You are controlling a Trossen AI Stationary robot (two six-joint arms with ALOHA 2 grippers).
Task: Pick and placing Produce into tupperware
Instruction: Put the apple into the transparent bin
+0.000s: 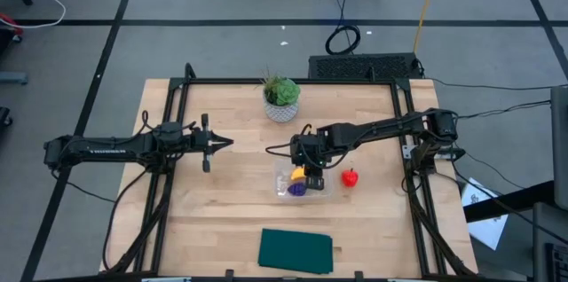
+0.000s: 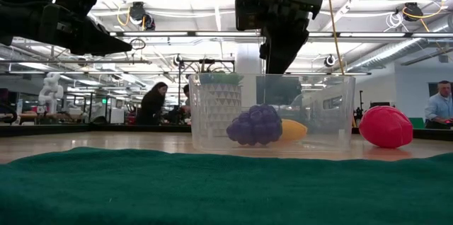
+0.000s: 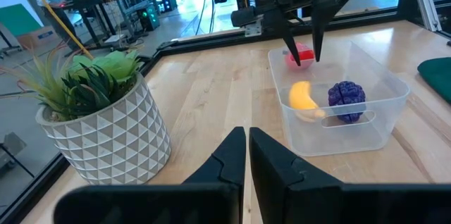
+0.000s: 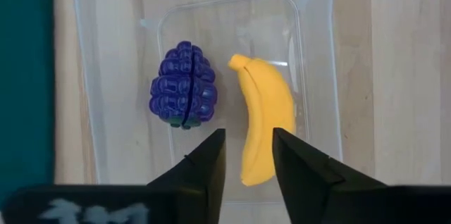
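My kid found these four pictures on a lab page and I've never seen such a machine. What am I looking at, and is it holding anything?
Two dark robot arms work at a wooden table. One picture looks down from above, one looks level across the tabletop, and two come from cameras on the arms' wrists. The right tool hangs open and empty over a clear tupperware, which already holds a toy banana and a purple bunch of grapes. A red fruit waits on the table beside the container. The left tool rests off to the side, shut and holding nothing. A potted plant and a green cloth also sit there.
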